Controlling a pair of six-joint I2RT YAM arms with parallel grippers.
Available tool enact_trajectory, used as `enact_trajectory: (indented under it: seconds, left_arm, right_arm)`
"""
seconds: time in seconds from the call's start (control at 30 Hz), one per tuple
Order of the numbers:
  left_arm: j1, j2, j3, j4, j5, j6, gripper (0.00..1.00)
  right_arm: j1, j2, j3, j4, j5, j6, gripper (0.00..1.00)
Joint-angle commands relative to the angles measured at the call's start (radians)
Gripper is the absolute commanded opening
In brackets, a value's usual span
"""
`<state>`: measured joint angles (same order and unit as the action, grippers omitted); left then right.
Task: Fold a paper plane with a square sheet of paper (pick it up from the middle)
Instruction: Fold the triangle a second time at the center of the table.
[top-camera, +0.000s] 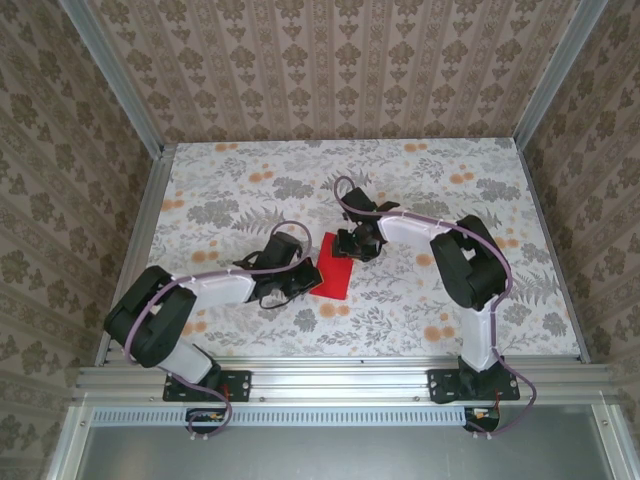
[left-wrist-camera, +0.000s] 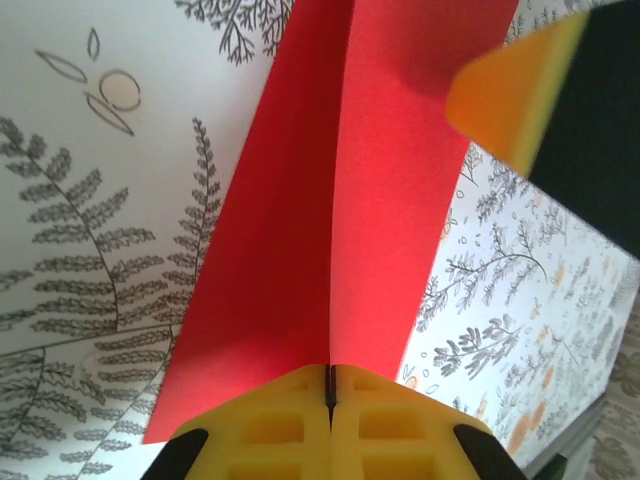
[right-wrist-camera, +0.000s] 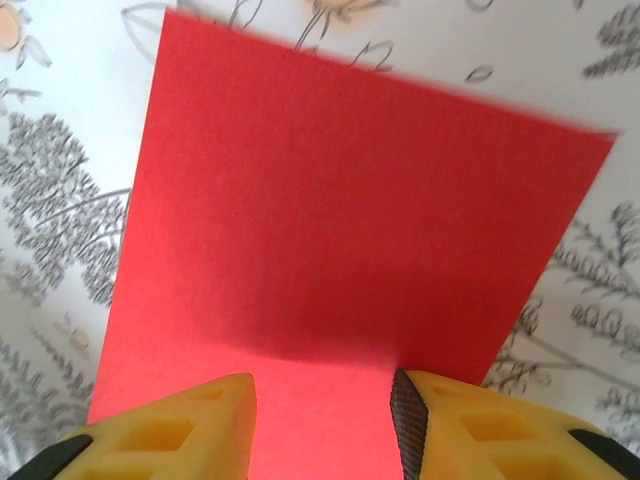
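Top external view showed the red square sheet of paper (top-camera: 333, 270) near the middle of the flowery surface (top-camera: 230, 185). The left fingers (top-camera: 302, 282) were at about 8 o'clock from the paper, touching its edge. The right fingers (top-camera: 358, 243) were at about 1 o'clock from it, right by its far corner.

From the left wrist, the left fingers were shut tight, with the near edge of the paper pinched between them. The paper stood up in a sharp ridge that ran from the pinch toward 12 o'clock. One side of it sloped down to the left and one to the right. A yellow right finger hung at 2 o'clock over the far part of the paper.

From the right wrist, the right fingers stood apart at 7 and 5 o'clock. The paper's flat face lay between them, and they were not squeezing it. A dark shadow lay on the paper near them.
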<state>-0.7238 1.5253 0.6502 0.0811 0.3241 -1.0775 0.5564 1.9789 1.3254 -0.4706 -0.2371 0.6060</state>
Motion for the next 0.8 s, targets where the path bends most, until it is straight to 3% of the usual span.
enact_trajectory:
  seconds: [0.0, 0.53, 0.63, 0.77]
  left_arm:
    - [-0.009, 0.019, 0.049, -0.132, -0.053, 0.081, 0.05]
    - [-0.012, 0.036, 0.096, -0.169, -0.06, 0.1, 0.08]
    - [-0.013, 0.04, 0.103, -0.157, -0.051, 0.092, 0.14]
    - [-0.018, 0.04, 0.087, -0.095, -0.026, 0.061, 0.3]
  right_arm:
    - [-0.001, -0.064, -0.035, 0.006, -0.091, -0.007, 0.41]
    - [-0.001, 0.026, -0.081, 0.03, -0.116, -0.005, 0.25]
    - [-0.001, 0.041, -0.086, 0.027, -0.095, -0.005, 0.24]
    - [-0.003, 0.053, -0.09, 0.024, -0.08, -0.006, 0.24]
